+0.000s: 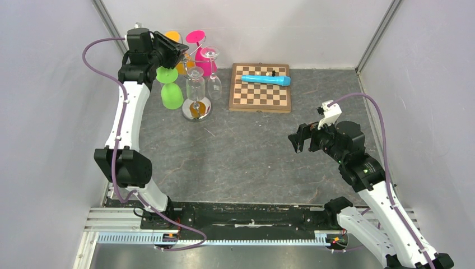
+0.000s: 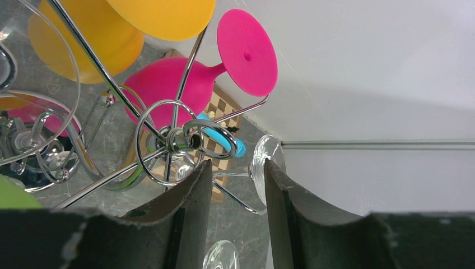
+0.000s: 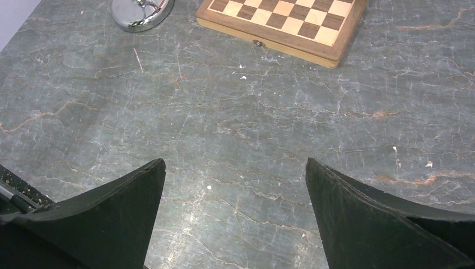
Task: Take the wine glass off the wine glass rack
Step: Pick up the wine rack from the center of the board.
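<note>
From above, you see a grey, stone-look bench (image 1: 252, 162) veined with pale and rusty lines. Plain pale walls (image 1: 50, 84) close it in, with metal posts at the far corners. The wine glass rack (image 1: 197, 110) stands on its round chrome base at the bench's far left, hung with orange, pink, green and clear glasses. A wooden chessboard (image 1: 260, 88) lies just right of the rack, with a blue tapered thing (image 1: 266, 80) across its far squares. Your left end effector (image 1: 180, 53) is up beside the rack's top arms, on the rack's left. Your right end effector (image 1: 298, 141) hangs over bare bench, well to the right of the rack and on its near side.

In the left wrist view, the rack's curled wire hub (image 2: 180, 140) sits just beyond the fingertips. The left end effector (image 2: 236, 168) has its fingers partway apart with nothing clamped between them. The clear wine glass (image 2: 262, 166) hangs from a wire arm on the rack's right. Its foot is at the mouth of the gap, against one fingertip, and you cannot tell whether they touch. Behind it is white wall crossed by a thin metal strip.

In the right wrist view, the right end effector (image 3: 235, 162) is spread wide and holds nothing. Below it is only speckled, veined stone. The rack's chrome base (image 3: 139, 14) shows at the top left, with the chessboard (image 3: 285, 25) near it on its right.
</note>
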`<state>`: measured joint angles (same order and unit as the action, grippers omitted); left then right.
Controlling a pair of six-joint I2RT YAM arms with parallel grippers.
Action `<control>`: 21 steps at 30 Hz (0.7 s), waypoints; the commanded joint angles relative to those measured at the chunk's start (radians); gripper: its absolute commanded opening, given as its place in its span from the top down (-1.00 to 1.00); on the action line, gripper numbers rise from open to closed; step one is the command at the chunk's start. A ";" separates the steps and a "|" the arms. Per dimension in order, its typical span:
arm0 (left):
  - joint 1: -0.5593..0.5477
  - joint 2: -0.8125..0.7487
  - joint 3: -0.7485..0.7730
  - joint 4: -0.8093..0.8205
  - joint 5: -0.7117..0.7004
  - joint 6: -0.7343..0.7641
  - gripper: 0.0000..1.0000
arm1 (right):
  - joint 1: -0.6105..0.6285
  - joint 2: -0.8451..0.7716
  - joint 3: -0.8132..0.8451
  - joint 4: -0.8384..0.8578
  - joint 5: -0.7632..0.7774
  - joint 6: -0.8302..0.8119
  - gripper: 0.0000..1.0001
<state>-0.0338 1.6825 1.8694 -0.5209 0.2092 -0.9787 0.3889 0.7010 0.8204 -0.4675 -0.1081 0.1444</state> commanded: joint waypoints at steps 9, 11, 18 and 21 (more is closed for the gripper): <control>0.008 0.001 0.053 0.046 -0.042 0.026 0.16 | 0.002 -0.012 -0.003 0.038 -0.002 -0.013 -0.97; 0.010 0.002 0.060 0.040 -0.046 0.032 0.17 | 0.002 -0.013 -0.004 0.036 -0.002 -0.013 -0.97; 0.014 0.004 0.073 0.037 -0.055 0.041 0.20 | 0.002 -0.014 -0.004 0.040 -0.001 -0.013 -0.97; 0.014 0.009 0.075 0.040 -0.054 0.036 0.22 | 0.002 -0.014 -0.004 0.040 0.000 -0.013 -0.97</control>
<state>-0.0273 1.6909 1.9018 -0.5175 0.1699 -0.9764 0.3889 0.6991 0.8204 -0.4652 -0.1081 0.1444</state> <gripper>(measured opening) 0.397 0.985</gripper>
